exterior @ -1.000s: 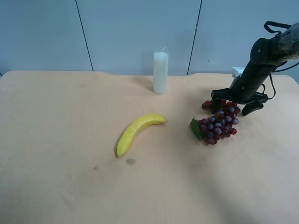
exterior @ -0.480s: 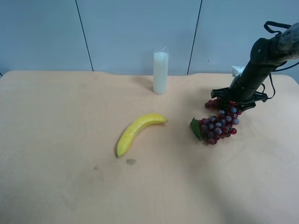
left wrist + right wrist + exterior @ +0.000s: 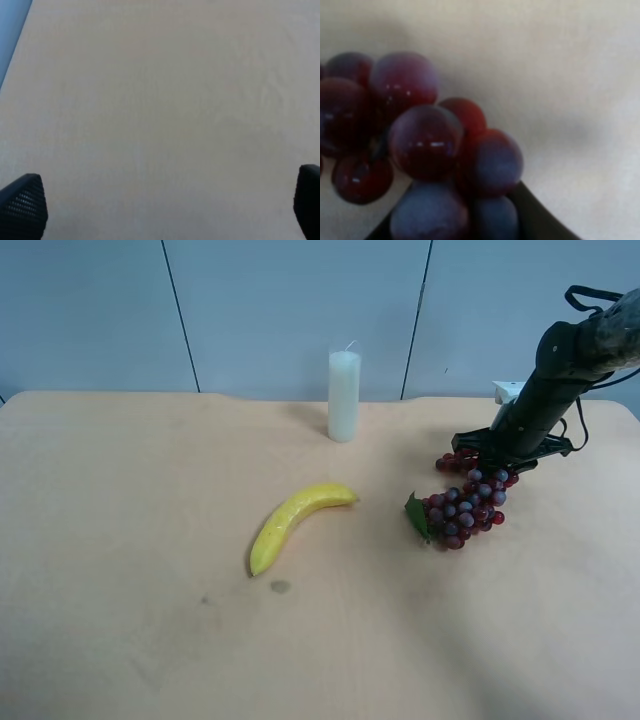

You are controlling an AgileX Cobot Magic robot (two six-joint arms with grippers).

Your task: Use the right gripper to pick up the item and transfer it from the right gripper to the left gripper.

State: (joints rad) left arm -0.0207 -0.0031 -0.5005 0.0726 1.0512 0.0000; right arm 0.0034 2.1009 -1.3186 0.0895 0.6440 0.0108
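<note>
The bunch of dark red and purple-blue grapes [image 3: 465, 502] with a green leaf lies on the tan table, right of centre in the exterior high view. The right gripper [image 3: 497, 460], on the black arm with the white block, is shut on the bunch's far end. The right wrist view shows blurred grapes [image 3: 425, 145] very close, pressed against a black finger [image 3: 540, 220]. The left gripper [image 3: 165, 207] is open over bare table; its two black fingertips [image 3: 22, 205] show at the frame's corners. The left arm is out of the exterior high view.
A yellow banana [image 3: 293, 522] lies near the table's middle. A white pillar candle [image 3: 343, 396] stands upright at the back. A small dark stain [image 3: 279, 587] marks the table in front of the banana. A grey-blue wall runs behind the table.
The right gripper's jaws have closed from wide apart onto the far end of the grapes. The bunch has shifted slightly. The banana and candle have not moved.
</note>
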